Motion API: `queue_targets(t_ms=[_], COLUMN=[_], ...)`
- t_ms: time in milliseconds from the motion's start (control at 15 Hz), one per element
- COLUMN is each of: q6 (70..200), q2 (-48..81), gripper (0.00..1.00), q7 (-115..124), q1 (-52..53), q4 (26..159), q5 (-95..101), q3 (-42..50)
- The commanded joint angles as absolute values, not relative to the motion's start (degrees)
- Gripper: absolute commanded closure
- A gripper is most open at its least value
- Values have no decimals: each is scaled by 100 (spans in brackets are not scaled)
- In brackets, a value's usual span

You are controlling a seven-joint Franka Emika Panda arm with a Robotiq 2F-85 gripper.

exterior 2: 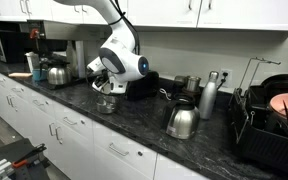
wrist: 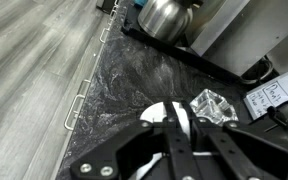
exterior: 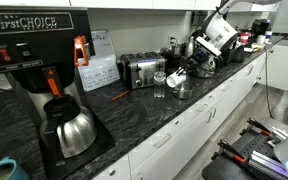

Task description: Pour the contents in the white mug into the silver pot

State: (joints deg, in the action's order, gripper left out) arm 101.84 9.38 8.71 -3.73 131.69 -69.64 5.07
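Wrist view: white mug clamped over dark stone tabletop

Looking down past the black gripper (wrist: pixel 176 128): jaws closed on the white mug (wrist: pixel 156 113), smooth glazed ceramic, with only a curved sliver showing between the linkages. Just beside it, to the right in this view, one clear glass (wrist: pixel 214 104), faceted and glinting. Beneath both, the tabletop (wrist: pixel 134 75), dark polished stone with pale veining. At the top edge, one rounded steel carafe (wrist: pixel 164 14), mirror-bright, on a black base. Off to the left, grey wood-grain floor (wrist: pixel 29 60) and pale cabinet fronts (wrist: pixel 88 80) with thin metal handles.

In an exterior view, the mug (exterior: pixel 175 77) hanging above the tabletop in the gripper (exterior: pixel 189 67), apparently tipped, at the end of the white glossy arm (exterior: pixel 219 35). Directly below it, a low shiny round shape, apparently the silver pot (exterior: pixel 184 90); too small to tell what lies inside. Near it on the same stone surface, one boxy chrome toaster (exterior: pixel 141 70) and one tall black coffee machine (exterior: pixel 29 50).

In an exterior view from the opposite side, farther along the tabletop and well apart from the mug: one bulbous steel kettle (exterior 2: pixel 181 122), one slim upright steel flask (exterior 2: pixel 209 97), and one black wire dish rack (exterior 2: pixel 269 120).
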Motion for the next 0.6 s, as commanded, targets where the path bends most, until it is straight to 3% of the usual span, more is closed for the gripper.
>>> queue_targets(t_ms=[0, 533], q6=[9697, 9212], q2=[941, 1034], gripper=[98, 98], q7=[411, 118], q1=[-514, -654], q4=[13244, 13384], q5=[-7169, -7472], q3=[558, 696])
